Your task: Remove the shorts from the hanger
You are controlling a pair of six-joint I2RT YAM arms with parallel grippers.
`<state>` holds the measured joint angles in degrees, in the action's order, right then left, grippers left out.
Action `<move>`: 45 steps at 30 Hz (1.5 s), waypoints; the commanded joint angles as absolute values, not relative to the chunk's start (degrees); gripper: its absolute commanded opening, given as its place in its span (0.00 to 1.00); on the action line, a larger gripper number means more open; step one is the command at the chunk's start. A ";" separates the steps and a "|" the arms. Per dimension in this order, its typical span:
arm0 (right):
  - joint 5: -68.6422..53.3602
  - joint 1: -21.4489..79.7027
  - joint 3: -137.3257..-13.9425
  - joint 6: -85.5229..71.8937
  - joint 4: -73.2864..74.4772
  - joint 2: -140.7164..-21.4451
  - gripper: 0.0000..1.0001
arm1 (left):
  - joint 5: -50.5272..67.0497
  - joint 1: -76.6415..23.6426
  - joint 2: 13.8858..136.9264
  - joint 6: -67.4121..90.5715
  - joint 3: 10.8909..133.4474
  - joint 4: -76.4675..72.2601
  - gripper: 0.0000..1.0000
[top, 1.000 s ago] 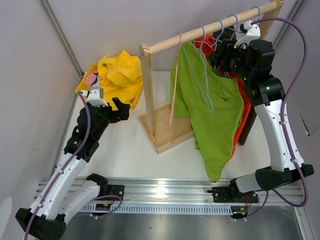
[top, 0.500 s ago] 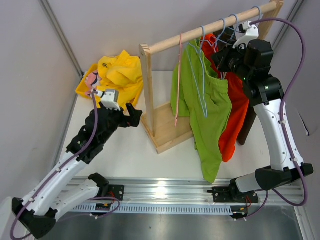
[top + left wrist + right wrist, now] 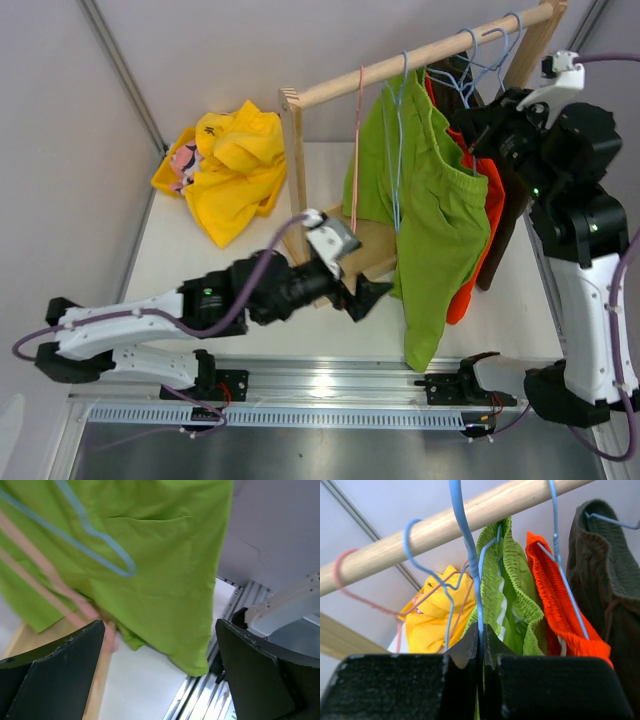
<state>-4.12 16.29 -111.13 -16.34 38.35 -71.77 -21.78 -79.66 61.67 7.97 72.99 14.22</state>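
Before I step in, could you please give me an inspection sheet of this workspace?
Surface: white table bearing a wooden rack.
Job's things: lime green shorts, orange shorts and dark olive shorts hang on the rack; yellow shorts and pink patterned shorts lie heaped at the far left.
Clutter: empty pink hanger on the rack's rail.
Grippers: left gripper open, empty, facing the green shorts; right gripper shut on a blue hanger by the green waistband.
Cables: purple cables run along both arms.
Surroundings: grey walls.
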 commanded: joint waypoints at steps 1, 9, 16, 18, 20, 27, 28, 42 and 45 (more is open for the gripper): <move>-2.38 16.61 -111.10 -18.81 35.33 -66.29 0.00 | -21.55 -84.54 68.71 4.75 76.99 7.74 0.99; -1.76 17.49 -104.50 -20.13 34.72 -61.26 0.00 | -19.51 -89.21 88.83 3.60 91.82 3.16 0.99; -2.72 17.67 -104.06 -20.04 35.42 -60.29 0.00 | -19.16 -89.21 96.32 2.03 99.58 2.99 0.99; -2.90 17.75 -104.06 -20.04 35.59 -60.03 0.00 | -19.42 -89.21 98.08 1.85 101.16 3.08 0.99; -3.42 17.75 -104.33 -20.39 35.68 -59.77 0.00 | -20.12 -89.21 99.14 1.41 101.42 2.55 0.99; -8.17 17.75 -106.43 -23.29 36.91 -59.24 0.00 | -24.69 -88.68 103.80 0.18 102.92 2.20 0.96; -8.61 17.67 -106.61 -23.55 37.00 -59.06 0.00 | -25.31 -88.51 104.15 0.18 103.01 2.11 0.93; -12.57 17.58 -106.96 -25.05 39.46 -58.45 0.00 | -31.55 -88.51 103.45 -3.17 101.43 -3.25 0.01; -12.39 17.58 -106.79 -24.79 39.55 -58.97 0.00 | -29.62 -89.21 102.05 -2.11 98.71 -4.65 0.00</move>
<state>-11.11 17.45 -104.81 -23.81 42.92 -59.57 -29.82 -88.79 105.43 -2.50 99.88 -0.40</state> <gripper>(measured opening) 0.042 0.014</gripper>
